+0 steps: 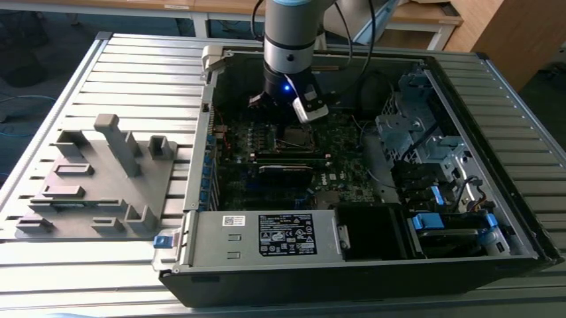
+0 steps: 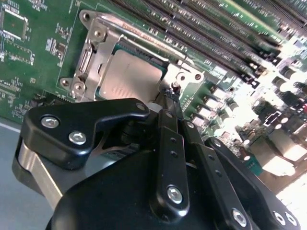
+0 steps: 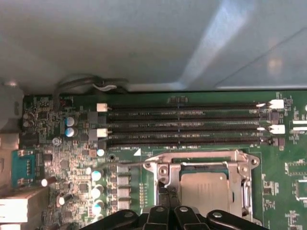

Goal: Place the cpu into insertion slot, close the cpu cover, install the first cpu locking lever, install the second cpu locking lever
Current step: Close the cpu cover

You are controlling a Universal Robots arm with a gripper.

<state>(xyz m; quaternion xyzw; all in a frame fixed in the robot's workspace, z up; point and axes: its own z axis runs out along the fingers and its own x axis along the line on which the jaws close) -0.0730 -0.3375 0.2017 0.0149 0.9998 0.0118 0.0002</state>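
On green motherboard [image 2: 29,72], dull silver cpu [image 2: 128,76]

A robotics lab or workshop, by the look of it: an industrial robot arm [image 1: 291,40] reaches into an open computer case [image 1: 354,286] lying on a slatted metal surface [image 1: 132,73] beside a grey moulded parts fixture [image 1: 97,182], with wooden desks [image 1: 429,14] behind.

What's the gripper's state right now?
Black gripper: shut, tips at a corner of the shiny silver square CPU cover; it holds nothing.
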